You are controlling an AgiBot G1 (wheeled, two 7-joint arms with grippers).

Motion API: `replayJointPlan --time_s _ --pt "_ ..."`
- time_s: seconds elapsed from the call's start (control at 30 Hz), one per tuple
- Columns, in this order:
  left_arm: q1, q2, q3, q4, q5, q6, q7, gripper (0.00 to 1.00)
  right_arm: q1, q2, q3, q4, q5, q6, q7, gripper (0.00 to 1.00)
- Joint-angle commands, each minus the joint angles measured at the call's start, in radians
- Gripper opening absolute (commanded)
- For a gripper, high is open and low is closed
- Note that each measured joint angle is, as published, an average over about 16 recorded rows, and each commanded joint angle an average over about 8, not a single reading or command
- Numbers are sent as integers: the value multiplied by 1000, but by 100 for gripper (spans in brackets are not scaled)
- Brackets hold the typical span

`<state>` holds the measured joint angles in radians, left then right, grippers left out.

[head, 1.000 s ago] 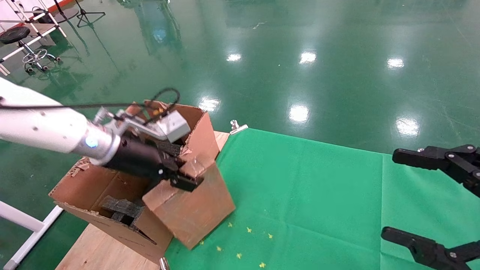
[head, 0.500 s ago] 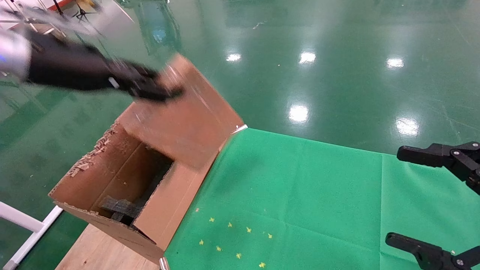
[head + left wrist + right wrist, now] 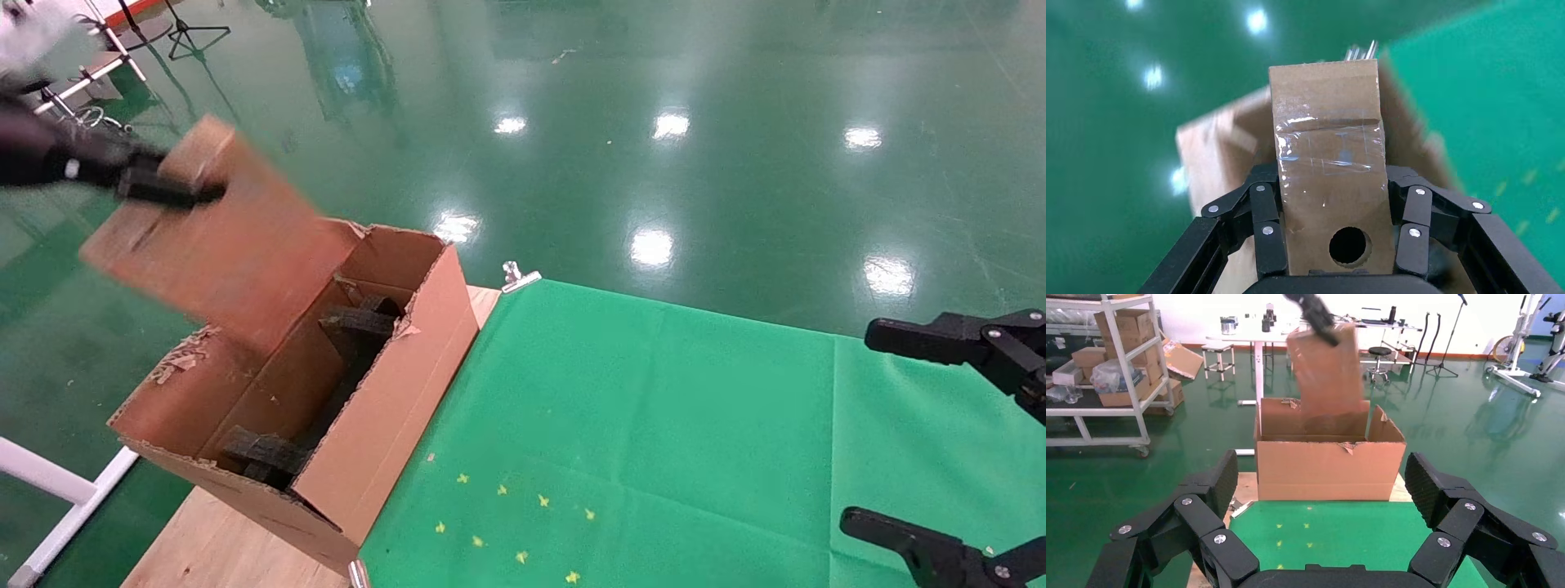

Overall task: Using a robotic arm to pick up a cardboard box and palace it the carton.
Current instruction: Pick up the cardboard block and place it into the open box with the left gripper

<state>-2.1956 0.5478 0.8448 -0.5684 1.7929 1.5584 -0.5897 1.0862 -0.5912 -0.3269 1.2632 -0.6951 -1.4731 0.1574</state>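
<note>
My left gripper (image 3: 155, 186) is shut on the top end of the brown cardboard box (image 3: 221, 245) and holds it tilted in the air over the carton's far left side. In the left wrist view the fingers (image 3: 1267, 211) press both sides of the taped box (image 3: 1327, 153), which has a round hole near them. The carton (image 3: 384, 425) stands open on the table's left end, with black foam pieces (image 3: 359, 322) inside. My right gripper (image 3: 858, 429) is open and empty at the right edge. From the right wrist view the carton (image 3: 1327, 468) stands ahead, with the box (image 3: 1327, 373) above it.
A green cloth (image 3: 654, 425) covers the table to the right of the carton, with small yellow marks (image 3: 507, 523). Bare wood (image 3: 212, 547) shows under the carton, with a metal clip (image 3: 516, 276) at the far edge. Shelves (image 3: 1107, 361) and stools stand on the floor beyond.
The left arm has lifted the box off the green cloth beside the carton and swung it up and to the left, above the carton. The right gripper has barely moved.
</note>
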Motion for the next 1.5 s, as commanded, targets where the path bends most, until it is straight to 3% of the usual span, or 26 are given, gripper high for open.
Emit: replayJointPlan --time_s 0.03,0.27,0.53,0.97,1.5 --pt "-17 1 36 53 43 -1 42 0 0 0 0 0 0 0 0 100" --pt "35 77 77 220 104 -115 74 0 0 0 0 0 0 0 0 100" --pt "115 142 72 346 93 -244 98 0 0 0 0 0 0 0 0 100" --pt "206 196 63 462 76 -385 175 0 0 0 0 0 0 0 0 100" --pt "311 243 68 554 83 -504 185 0 0 0 -1 0 0 0 0 100"
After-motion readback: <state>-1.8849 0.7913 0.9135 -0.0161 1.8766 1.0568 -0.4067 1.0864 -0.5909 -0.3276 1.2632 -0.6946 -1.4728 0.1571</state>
